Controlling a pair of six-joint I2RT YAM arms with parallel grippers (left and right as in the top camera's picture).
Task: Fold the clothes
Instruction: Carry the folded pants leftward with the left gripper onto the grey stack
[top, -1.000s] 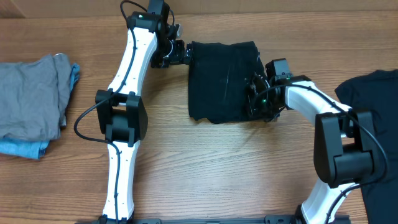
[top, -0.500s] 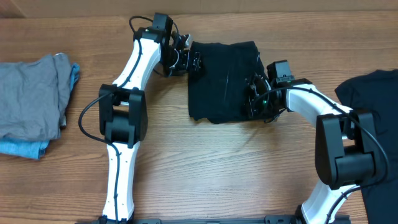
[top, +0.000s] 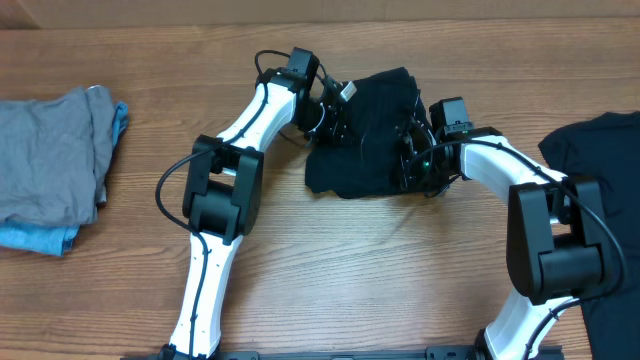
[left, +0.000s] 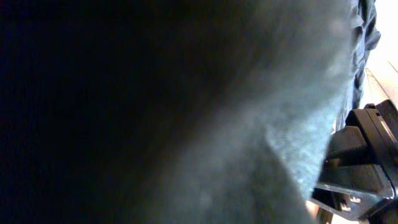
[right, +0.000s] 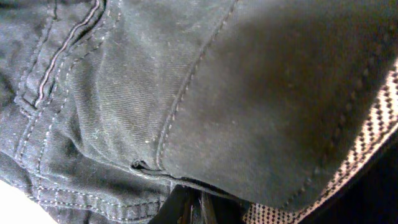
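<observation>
1. Cloth lies nearest on the right: a second black garment (top: 605, 150) spread at the table (top: 330, 270) edge, unfolded and untouched, well apart from the work.
2. On the left side, a grey garment (top: 50, 150) sits on a light-blue garment (top: 35, 238), also well apart.
3. Further in, at the table's middle, lies the part-folded black garment (top: 365, 135). The right pincer (top: 412, 165) rests on its right edge. Its wrist view shows mostly close twill and double-stitched seams (right: 56, 56), so I cannot tell whether that pincer is wide or narrow.
4. Just beyond, the left pincer (top: 335, 115) sits over the garment's left part. The cloth rises bunched to it, so it looks clamped on that left edge, though its own camera is smothered in dark cloth.
5. The step appears to be carrying the left side across onto the right.
   - Keep the held edge low and taut.
   - Travel straight across so the fold line runs parallel to the far edge.
   - Let the right pincer pin its side until the flap lands.
   - The main risk is dragging the lower layer along.
6. Farthest, a small pale patch shows at the left pincer, too small to tell what it is or whether it bears any writing. No brand or print is legible.
</observation>
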